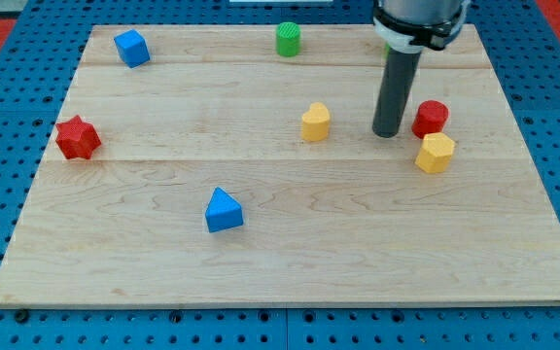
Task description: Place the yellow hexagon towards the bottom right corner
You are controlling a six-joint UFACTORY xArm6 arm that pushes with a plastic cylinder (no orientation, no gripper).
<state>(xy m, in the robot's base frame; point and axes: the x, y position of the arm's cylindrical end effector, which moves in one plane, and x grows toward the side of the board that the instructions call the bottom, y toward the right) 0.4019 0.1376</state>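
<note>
Yellow hexagon (436,153) sits on the wooden board (290,262) at the right of the frame, about mid-height, touching or nearly touching the red block (431,118) just above it; I cannot tell which. My tip (388,133) rests on the board just left of those 2 blocks, slightly above the hexagon's level, apart from both. No claw exists on this rod, so there is nothing apart or together to report. A second yellow block (315,122) lies further left of my tip. The green cylinder (288,39) stands near the top edge, a blue cube (131,48) at upper left, a red star-like block (77,137) at the left edge, and a blue triangular block (224,211) at lower centre-left.
</note>
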